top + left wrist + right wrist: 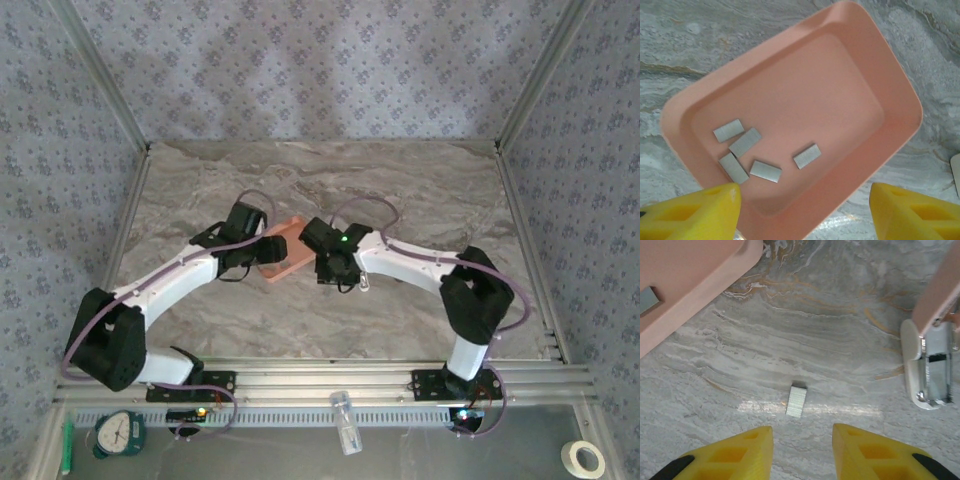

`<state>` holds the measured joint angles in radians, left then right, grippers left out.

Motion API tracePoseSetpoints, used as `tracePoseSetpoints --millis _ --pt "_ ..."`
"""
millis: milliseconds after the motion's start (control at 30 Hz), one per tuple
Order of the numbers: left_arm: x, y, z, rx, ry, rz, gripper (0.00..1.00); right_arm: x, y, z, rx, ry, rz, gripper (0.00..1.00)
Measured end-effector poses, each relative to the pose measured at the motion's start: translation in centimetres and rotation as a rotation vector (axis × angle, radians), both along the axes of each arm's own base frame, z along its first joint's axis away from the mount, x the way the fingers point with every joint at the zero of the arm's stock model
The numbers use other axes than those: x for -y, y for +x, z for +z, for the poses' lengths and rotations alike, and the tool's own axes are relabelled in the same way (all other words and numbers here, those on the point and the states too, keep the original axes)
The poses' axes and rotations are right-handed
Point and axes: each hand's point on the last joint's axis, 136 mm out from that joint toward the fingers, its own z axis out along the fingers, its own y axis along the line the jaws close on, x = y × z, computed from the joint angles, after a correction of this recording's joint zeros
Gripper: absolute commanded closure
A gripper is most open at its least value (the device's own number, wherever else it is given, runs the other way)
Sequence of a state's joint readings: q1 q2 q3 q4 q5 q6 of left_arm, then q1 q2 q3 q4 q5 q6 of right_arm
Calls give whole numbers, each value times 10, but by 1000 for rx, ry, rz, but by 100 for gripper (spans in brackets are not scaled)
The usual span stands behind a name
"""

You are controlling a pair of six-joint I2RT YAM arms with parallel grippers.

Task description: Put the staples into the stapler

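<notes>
The step in hand looks like fetching a strip to feed the magazine: the small pale pink and white stapler [932, 365] lies on the grey marbled stone-look table [840, 315] with its pink upper arm swung up and the shiny metal channel exposed, so it seems ready to receive, but nothing appears loaded yet. Five short grey metallic strips of staples [745, 142] lie loose on the floor of the salmon-pink rounded plastic tray [830, 100], clustered toward one end. The left gripper [805, 200] hangs over the tray's near rim with its yellow fingers spread wide and nothing between them. A sixth single strip [796, 400] rests on the bare table, well apart from the stapler and just ahead of the right gripper [802, 440], whose yellow fingers are parted a little and hold nothing. The next move probably calls for lowering onto that lone strip, pinching it across its narrow sides without tipping it, then carrying it over and lining it up with the open channel
</notes>
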<state>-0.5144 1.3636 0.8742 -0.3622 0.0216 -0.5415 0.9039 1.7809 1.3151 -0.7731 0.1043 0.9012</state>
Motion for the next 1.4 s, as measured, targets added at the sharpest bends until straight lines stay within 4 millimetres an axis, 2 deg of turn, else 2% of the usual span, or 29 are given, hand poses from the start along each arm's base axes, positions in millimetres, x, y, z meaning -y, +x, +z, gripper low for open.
tracePoseSetpoints --millis 267,600,933,1100,1400 --pt "-14 7 -4 -10 -31 35 32 -4 -1 -22 -82 -74 7 62" --pt "-17 10 -3 -13 -52 37 32 -12 2 -42 -134 -97 25 64" --pt "-15 11 -1 -9 -70 33 32 -7 7 -51 -160 -105 13 67" --pt "-14 12 -2 -11 -74 30 33 -10 7 -52 -166 -90 19 71" --pt "-14 12 -7 -24 -70 30 33 -14 6 -52 -171 -72 22 72"
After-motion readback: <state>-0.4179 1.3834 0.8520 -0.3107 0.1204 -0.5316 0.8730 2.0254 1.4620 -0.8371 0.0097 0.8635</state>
